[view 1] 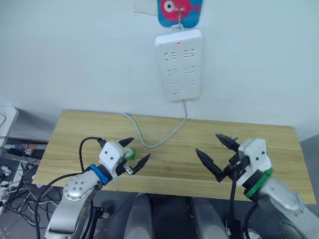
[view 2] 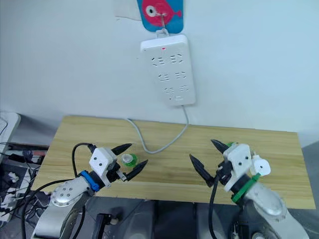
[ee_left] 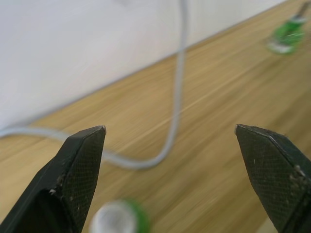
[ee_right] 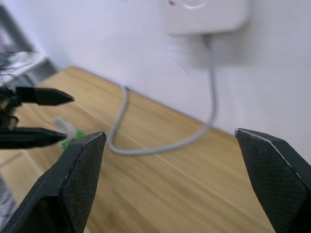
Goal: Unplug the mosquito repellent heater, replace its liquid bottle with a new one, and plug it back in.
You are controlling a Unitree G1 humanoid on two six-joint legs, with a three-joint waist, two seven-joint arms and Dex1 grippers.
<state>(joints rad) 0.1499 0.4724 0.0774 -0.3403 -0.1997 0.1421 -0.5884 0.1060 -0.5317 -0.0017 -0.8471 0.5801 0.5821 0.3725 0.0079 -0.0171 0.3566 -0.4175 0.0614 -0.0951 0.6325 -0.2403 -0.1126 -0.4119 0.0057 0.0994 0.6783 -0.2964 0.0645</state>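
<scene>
Both your grippers, left gripper [view 2: 128,162] and right gripper [view 2: 205,159], hang released; the green bottle [view 2: 129,160] stands between the left fingers, ready for grasping.

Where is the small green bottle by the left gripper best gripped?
Probably across its round green body, just under the pale top. The green bottle appears to stand upright on the table, so a level approach from the robot's side suits it. The left gripper already sits there, open, with a finger on either side.

Wooden table [view 1: 169,164]: green bottle [view 2: 129,160], cable [view 1: 154,139]
</scene>
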